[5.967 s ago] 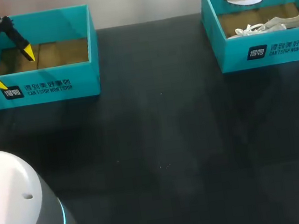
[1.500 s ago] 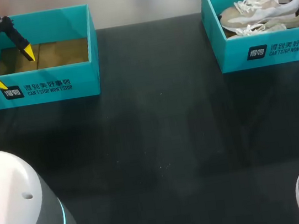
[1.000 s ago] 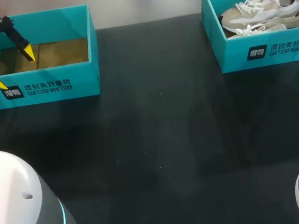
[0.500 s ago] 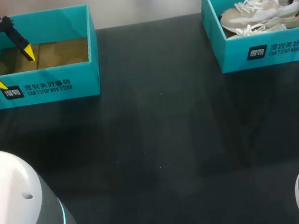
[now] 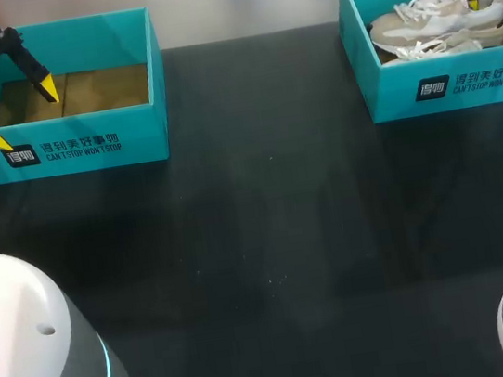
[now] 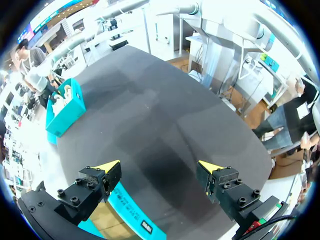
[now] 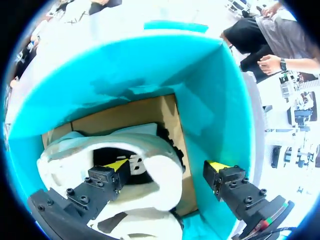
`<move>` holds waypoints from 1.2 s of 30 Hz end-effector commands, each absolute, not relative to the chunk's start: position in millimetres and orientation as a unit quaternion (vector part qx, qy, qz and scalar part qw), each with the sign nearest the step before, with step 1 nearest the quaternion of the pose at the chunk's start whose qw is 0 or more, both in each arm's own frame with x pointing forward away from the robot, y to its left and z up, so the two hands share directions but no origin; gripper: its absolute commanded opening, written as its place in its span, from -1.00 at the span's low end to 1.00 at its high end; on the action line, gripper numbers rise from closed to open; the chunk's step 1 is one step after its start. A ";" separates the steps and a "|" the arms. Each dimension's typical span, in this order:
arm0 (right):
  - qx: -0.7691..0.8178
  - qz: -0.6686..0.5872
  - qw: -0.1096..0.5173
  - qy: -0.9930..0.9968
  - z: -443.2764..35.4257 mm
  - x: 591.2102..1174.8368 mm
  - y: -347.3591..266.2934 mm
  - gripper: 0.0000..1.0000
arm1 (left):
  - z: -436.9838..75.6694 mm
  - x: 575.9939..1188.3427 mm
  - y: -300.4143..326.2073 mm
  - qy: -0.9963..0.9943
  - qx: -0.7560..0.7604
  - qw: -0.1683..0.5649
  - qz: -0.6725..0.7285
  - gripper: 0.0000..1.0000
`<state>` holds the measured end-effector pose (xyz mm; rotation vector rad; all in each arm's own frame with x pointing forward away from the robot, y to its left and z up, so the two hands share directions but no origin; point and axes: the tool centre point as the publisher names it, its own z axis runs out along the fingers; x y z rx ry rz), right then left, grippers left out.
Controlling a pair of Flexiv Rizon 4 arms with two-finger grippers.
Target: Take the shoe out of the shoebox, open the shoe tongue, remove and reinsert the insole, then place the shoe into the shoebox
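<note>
My right jaws hang spread over the heel of the shoe point(image 5: 429, 18), which lies lengthwise in the right shoebox point(image 5: 405, 82), toe toward the bench's middle; my left jaws, spread too, sit well apart over the other shoebox point(image 5: 86, 146).

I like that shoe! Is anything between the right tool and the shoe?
Nothing visible blocks it. The right tool hangs open above the white shoe in the teal shoebox, one finger over the shoe's opening, the other between the heel and the box wall.
</note>
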<state>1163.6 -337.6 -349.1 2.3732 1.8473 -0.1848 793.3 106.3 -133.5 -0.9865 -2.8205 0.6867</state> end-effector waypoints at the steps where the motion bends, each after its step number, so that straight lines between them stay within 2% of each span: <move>1: 0.788 -0.045 0.067 0.611 -327.2 1139.8 -334.1 1.00 | -133.2 794.4 106.8 -0.919 -0.322 0.039 0.223 1.00; 11: 0.777 -0.015 0.075 0.625 -276.8 1094.6 -303.4 1.00 | -128.9 795.5 107.7 -0.922 -0.310 0.028 0.232 1.00; 16: 0.778 -0.024 0.066 0.624 -272.1 1076.6 -293.1 1.00 | -116.9 801.5 109.5 -0.969 -0.122 0.020 0.212 1.00; 21: 0.782 -0.018 0.049 0.621 -269.3 1057.5 -281.6 1.00 | -112.3 810.5 118.5 -0.983 0.147 0.035 0.107 1.00; 25: 0.788 -0.016 0.044 0.614 -266.7 1041.6 -273.1 1.00 | -120.0 811.6 132.5 -0.951 0.298 0.033 0.078 1.00; 27: 0.791 -0.015 0.042 0.611 -265.8 1034.9 -270.5 1.00 | -127.9 816.2 138.2 -0.936 0.341 0.045 0.073 1.00; 33: 0.798 -0.019 0.041 0.600 -261.6 1015.6 -262.7 1.00 | -143.7 838.5 150.7 -0.901 0.430 0.009 0.057 1.00; 36: 0.802 -0.020 0.035 0.596 -260.1 1008.5 -260.4 1.00 | -147.9 848.3 151.9 -0.904 0.426 -0.003 0.041 1.00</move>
